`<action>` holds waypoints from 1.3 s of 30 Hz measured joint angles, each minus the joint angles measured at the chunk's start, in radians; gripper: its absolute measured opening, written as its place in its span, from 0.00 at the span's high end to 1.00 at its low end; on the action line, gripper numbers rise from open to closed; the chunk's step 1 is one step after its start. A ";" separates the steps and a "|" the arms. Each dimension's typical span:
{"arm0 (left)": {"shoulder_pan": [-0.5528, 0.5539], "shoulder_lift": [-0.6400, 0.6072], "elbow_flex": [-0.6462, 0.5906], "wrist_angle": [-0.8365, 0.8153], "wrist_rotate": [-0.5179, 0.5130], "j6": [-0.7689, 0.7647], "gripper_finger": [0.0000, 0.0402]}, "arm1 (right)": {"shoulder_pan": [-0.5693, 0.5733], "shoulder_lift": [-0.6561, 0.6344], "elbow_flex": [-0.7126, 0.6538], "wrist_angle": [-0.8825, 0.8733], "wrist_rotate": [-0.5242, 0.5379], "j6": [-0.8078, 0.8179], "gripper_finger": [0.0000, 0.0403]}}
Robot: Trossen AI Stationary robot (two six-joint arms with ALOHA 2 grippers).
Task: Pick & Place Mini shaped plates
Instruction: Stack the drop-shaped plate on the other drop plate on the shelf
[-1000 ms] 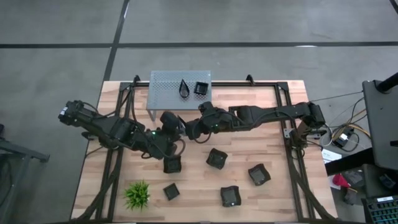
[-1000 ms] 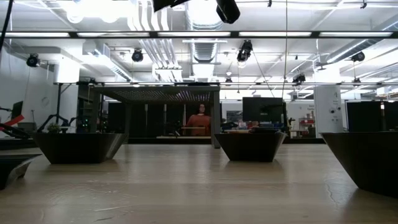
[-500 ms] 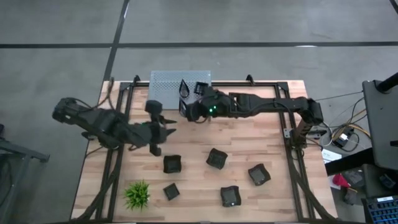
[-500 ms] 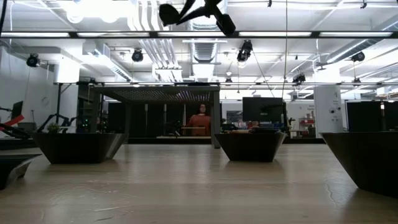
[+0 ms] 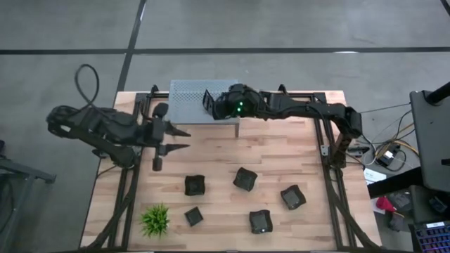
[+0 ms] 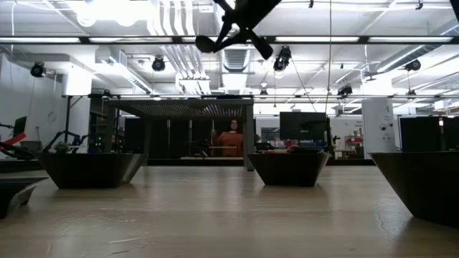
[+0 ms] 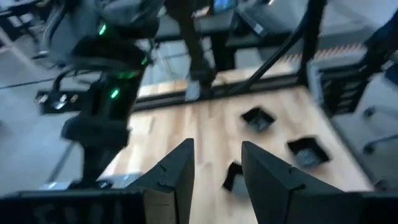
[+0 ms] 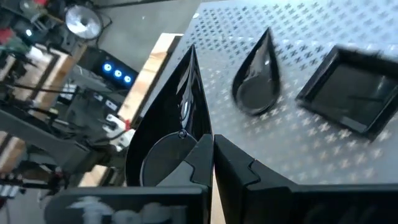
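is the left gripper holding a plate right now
No, the left gripper is open and empty above the bare table, and the five loose plates lie apart from it.

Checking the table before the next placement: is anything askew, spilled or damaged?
Nothing stands out. Five black dishes sit flat on the table beside the green plant; the right gripper holds a teardrop plate on edge over the metal shelf.

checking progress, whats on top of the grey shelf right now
On the shelf lie a teardrop plate and a square plate. The right gripper holds another teardrop plate over it. In the high view the arm covers part of the shelf.
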 joint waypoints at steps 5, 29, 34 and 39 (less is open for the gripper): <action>0.023 -0.058 -0.048 0.073 0.109 -0.038 0.67 | -0.062 0.023 0.000 0.017 -0.086 -0.088 0.98; 0.092 -0.444 -0.637 0.429 0.150 -0.323 0.67 | -0.142 0.316 0.328 -0.224 -0.063 -0.181 0.98; 0.092 -0.465 -0.651 0.428 0.146 -0.323 0.67 | -0.146 0.334 0.372 -0.225 -0.052 -0.183 0.98; 0.092 -0.468 -0.651 0.430 0.145 -0.282 0.67 | -0.161 0.366 0.390 -0.234 -0.060 -0.163 0.98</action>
